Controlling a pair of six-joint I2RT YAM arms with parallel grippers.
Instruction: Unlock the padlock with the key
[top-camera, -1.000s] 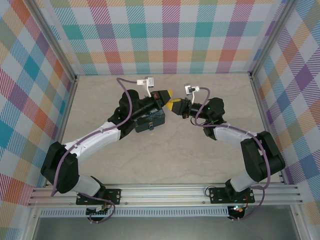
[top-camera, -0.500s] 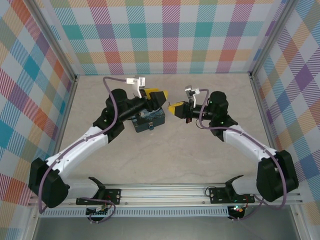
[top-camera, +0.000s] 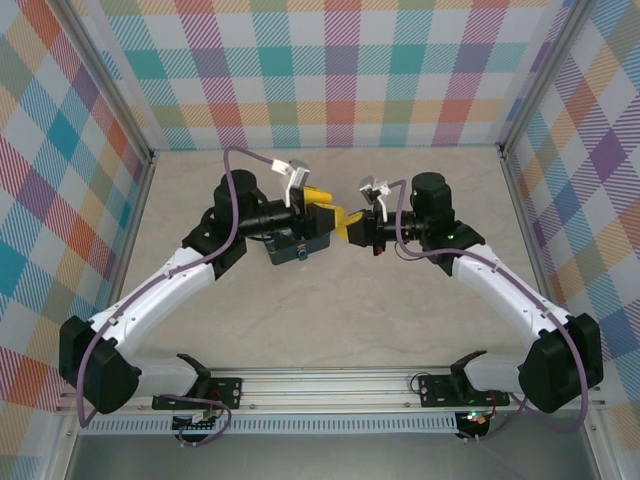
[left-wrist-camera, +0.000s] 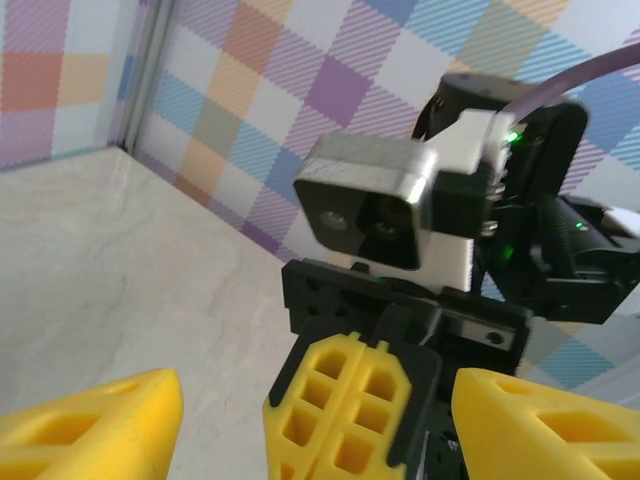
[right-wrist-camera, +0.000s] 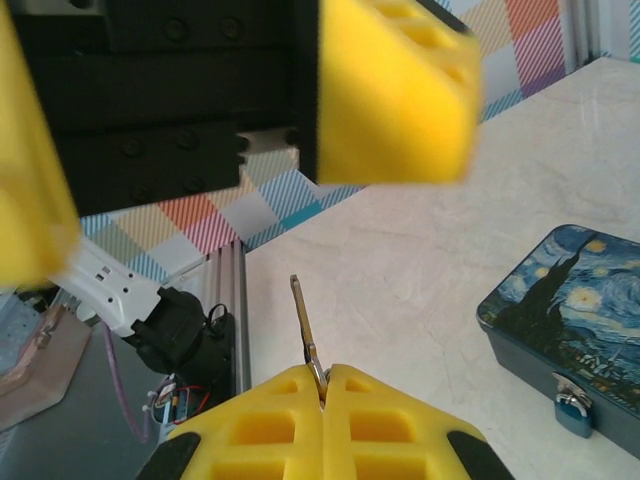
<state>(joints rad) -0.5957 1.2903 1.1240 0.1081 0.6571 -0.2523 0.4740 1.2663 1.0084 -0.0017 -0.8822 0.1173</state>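
My right gripper (right-wrist-camera: 323, 375) is shut on the key (right-wrist-camera: 304, 325), a thin dark sliver sticking out past its yellow fingertips. The small teal padlock (right-wrist-camera: 573, 408) hangs on the front of the starry-night tin (right-wrist-camera: 570, 290), at the lower right of the right wrist view, apart from the key. My left gripper (left-wrist-camera: 310, 430) is open, its yellow fingers (left-wrist-camera: 90, 420) spread on either side of the right gripper's closed tips (left-wrist-camera: 345, 405). From above, the left gripper (top-camera: 320, 212) and the right gripper (top-camera: 348, 228) meet just right of the tin (top-camera: 300, 246).
The right wrist's camera block (left-wrist-camera: 385, 210) faces the left wrist closely. Checkered walls enclose the marble table (top-camera: 330, 310) on three sides. An aluminium rail (top-camera: 330, 385) with the arm bases runs along the near edge.
The left gripper has turned and its fingers have spread. The right gripper has moved slightly toward the near edge with the key, and its tips sit between the left fingers.
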